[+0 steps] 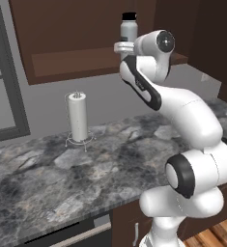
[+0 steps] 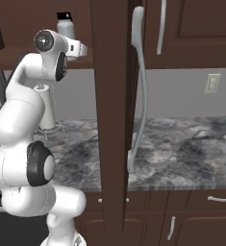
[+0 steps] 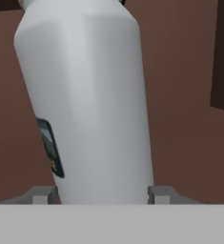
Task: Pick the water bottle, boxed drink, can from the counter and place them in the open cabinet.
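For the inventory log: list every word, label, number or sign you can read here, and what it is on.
No text can be read.
water bottle: a small dark label on its side, too blurred to read.
paper towel roll: plain, no print.
wall outlet: plain, no marking.

Smooth matt water bottle [image 3: 85, 105]
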Controlling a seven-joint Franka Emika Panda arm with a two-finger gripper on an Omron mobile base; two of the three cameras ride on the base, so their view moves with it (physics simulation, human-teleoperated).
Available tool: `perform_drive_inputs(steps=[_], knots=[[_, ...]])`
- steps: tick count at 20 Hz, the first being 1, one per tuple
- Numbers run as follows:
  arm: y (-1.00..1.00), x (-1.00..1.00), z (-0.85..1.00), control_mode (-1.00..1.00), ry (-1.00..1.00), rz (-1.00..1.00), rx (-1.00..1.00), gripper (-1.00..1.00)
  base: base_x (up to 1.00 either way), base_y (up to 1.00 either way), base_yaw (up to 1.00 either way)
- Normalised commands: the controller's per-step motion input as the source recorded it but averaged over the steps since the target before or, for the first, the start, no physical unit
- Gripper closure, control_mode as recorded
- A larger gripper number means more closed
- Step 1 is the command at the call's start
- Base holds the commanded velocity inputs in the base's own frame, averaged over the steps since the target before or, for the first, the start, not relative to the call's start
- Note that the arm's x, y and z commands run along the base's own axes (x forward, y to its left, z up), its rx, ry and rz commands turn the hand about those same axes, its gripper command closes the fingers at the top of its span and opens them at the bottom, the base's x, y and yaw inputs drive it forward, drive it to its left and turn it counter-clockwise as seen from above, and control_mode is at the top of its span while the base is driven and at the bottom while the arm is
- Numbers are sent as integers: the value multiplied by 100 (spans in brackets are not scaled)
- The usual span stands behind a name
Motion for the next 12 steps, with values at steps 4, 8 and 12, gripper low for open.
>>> perform_drive_inputs(steps=[4, 8, 12], knots=[[0, 3, -17, -100, -3, 0, -1, 100, 0, 0, 0], [3, 19, -2, -100, 0, 0, 0, 100, 0, 0, 0], [2, 43, 0, -100, 0, -2, 0, 100, 0, 0, 0]])
